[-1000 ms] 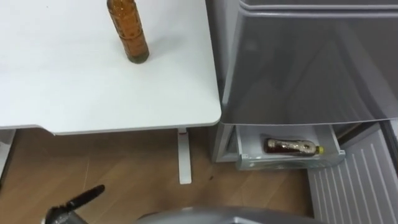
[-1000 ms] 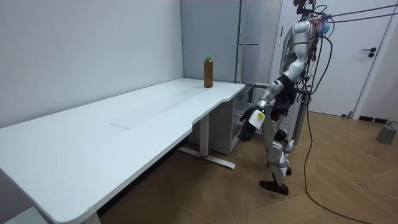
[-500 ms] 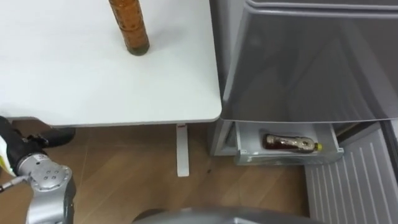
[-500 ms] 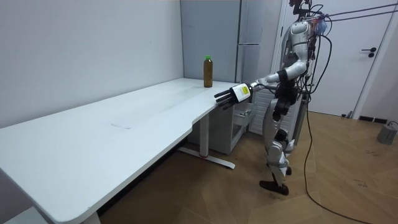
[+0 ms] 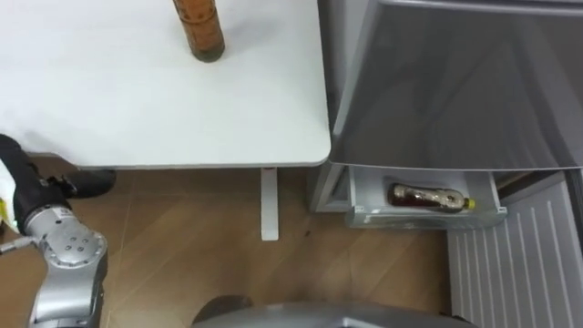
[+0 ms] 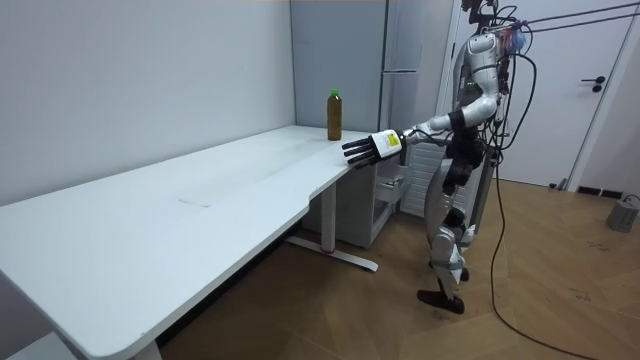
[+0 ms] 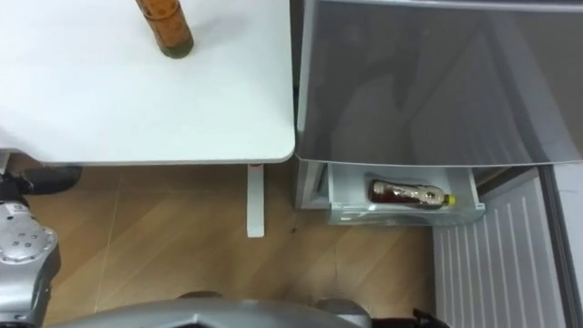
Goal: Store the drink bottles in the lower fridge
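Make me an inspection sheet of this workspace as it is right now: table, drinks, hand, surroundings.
Surface: white table, carrying one bottle.
Job's things: brown drink bottle with green cap stands upright on the table near the fridge; a second brown bottle with yellow cap lies on its side in the white lower fridge drawer.
Clutter: nothing seen.
Hands: left hand open, fingers straight, raised at the table's corner, short of the standing bottle, holding nothing.
Cables: nothing seen besides the robot's own.
Surroundings: grey fridge beside the table; wooden floor; white door.
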Robot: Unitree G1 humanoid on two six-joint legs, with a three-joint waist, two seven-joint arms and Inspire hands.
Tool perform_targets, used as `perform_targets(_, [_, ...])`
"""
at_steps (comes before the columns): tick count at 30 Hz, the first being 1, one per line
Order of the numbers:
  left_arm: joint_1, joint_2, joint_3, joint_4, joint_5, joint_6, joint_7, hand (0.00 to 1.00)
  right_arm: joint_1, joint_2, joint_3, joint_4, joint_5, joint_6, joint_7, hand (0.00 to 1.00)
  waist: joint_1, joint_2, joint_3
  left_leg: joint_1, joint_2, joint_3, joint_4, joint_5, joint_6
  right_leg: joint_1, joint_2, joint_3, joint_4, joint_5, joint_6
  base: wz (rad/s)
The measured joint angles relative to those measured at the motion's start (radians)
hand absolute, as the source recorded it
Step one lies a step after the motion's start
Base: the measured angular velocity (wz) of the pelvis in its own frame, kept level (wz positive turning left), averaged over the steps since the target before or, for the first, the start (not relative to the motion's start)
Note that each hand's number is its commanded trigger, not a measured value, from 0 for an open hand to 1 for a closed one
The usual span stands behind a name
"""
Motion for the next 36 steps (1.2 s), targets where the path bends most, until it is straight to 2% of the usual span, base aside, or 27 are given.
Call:
perform_targets(5, [0.000,0.000,-0.019,-0.015,0.036,0.000,0.000,0.00,-0.013,0.006,0.005,0.025,0.010,-0.015,0.000,0.00,-0.009,0.001,0.0003,-0.014,-0.002,-0.017,0.019,0.000,0.000,-0.001,0.000,0.002,0.000,0.000,0.000,0.12])
perform_targets(8, [0.000,0.003,-0.036,-0.020,0.069,0.000,-0.014,0.00,-0.015,0.012,0.009,0.052,0.047,-0.035,0.002,0.00,-0.013,0.006,0.0031,-0.011,-0.002,-0.018,0.025,0.000,0.000,0.002,0.000,0.008,-0.001,0.000,0.000,0.08])
perform_targets(14, [0.000,0.004,-0.039,-0.023,0.083,0.000,-0.048,0.00,-0.006,0.014,0.007,0.054,0.080,-0.035,0.005,0.00,-0.020,0.022,0.0073,-0.014,-0.002,-0.023,0.028,0.001,0.000,0.007,0.000,0.008,0.000,0.002,0.000,0.01])
perform_targets(18, [0.018,0.002,-0.045,-0.124,0.074,-0.004,-0.046,0.00,0.001,0.006,0.009,0.059,0.083,-0.030,0.015,0.00,-0.011,0.024,0.0017,-0.012,-0.007,-0.027,0.022,0.014,-0.001,0.007,-0.002,0.004,0.000,0.002,0.000,0.08])
perform_targets(19, [0.018,-0.003,-0.040,-0.196,0.040,-0.031,-0.039,0.00,0.000,0.004,0.011,0.059,0.085,-0.019,0.016,0.00,-0.010,0.021,-0.0085,-0.009,-0.011,-0.027,0.010,0.023,-0.001,0.006,-0.006,0.004,-0.001,0.002,0.000,-0.04])
perform_targets(20, [0.016,-0.002,-0.039,-0.273,0.024,-0.079,-0.038,0.00,-0.004,0.000,0.019,0.059,0.085,-0.008,0.021,0.00,-0.010,0.017,-0.0183,0.008,-0.015,-0.023,-0.012,0.033,0.000,0.009,-0.010,0.007,0.000,0.002,0.000,-0.09])
perform_targets(21, [0.015,-0.002,-0.039,-0.306,0.020,-0.107,-0.039,0.00,-0.004,-0.002,0.019,0.059,0.085,-0.004,0.027,0.00,-0.010,0.018,-0.0213,0.020,-0.017,-0.019,-0.025,0.038,0.000,0.015,-0.012,0.008,-0.001,0.002,0.000,-0.18])
perform_targets(22, [0.015,-0.003,-0.039,-0.344,0.022,-0.159,-0.042,0.00,-0.002,-0.011,0.018,0.058,0.083,0.006,0.038,0.00,-0.014,0.013,-0.0261,0.045,-0.020,-0.010,-0.052,0.045,0.002,0.030,-0.018,0.010,-0.003,0.001,0.002,-0.23])
perform_targets(23, [0.018,-0.005,-0.038,-0.351,0.028,-0.190,-0.048,0.00,0.005,-0.018,0.017,0.058,0.076,0.014,0.040,0.00,-0.015,0.023,-0.0349,0.074,-0.021,0.001,-0.070,0.047,0.003,0.046,-0.020,0.020,-0.005,-0.003,0.005,-0.26])
perform_targets(25, [0.030,-0.014,-0.026,-0.347,0.056,-0.199,-0.063,0.00,0.009,-0.027,0.015,0.056,0.071,0.026,0.036,0.00,-0.012,0.032,-0.0383,0.100,-0.020,0.013,-0.084,0.047,0.003,0.055,-0.021,0.032,-0.003,-0.012,0.005,-0.26])
perform_targets(27, [0.057,-0.021,-0.020,-0.344,0.055,-0.196,-0.081,0.00,0.019,-0.027,0.011,0.056,0.071,0.042,0.032,0.00,-0.002,0.030,-0.0395,0.111,-0.019,0.013,-0.095,0.048,0.001,0.053,-0.021,0.033,0.004,-0.018,0.002,-0.11])
perform_targets(29, [0.102,-0.054,-0.005,-0.338,0.053,-0.176,-0.109,0.00,0.031,-0.025,0.006,0.056,0.070,0.067,0.022,0.00,0.017,0.017,-0.0397,0.110,-0.019,0.004,-0.092,0.049,-0.001,0.052,-0.018,0.031,0.003,-0.019,0.000,0.08])
perform_targets(32, [0.113,-0.065,0.014,-0.332,0.049,-0.150,-0.130,0.00,0.032,-0.023,0.006,0.058,0.070,0.084,0.001,0.00,0.046,0.000,-0.0369,0.107,-0.020,-0.005,-0.088,0.049,-0.002,0.056,-0.016,0.025,0.000,-0.019,0.000,0.10])
perform_targets(36, [0.110,-0.066,0.053,-0.332,0.050,-0.148,-0.149,0.00,0.022,-0.017,0.007,0.040,0.053,0.093,-0.001,0.00,0.065,-0.013,-0.0345,0.105,-0.022,-0.015,-0.088,0.049,-0.002,0.065,-0.017,0.016,-0.012,-0.019,0.000,0.09])
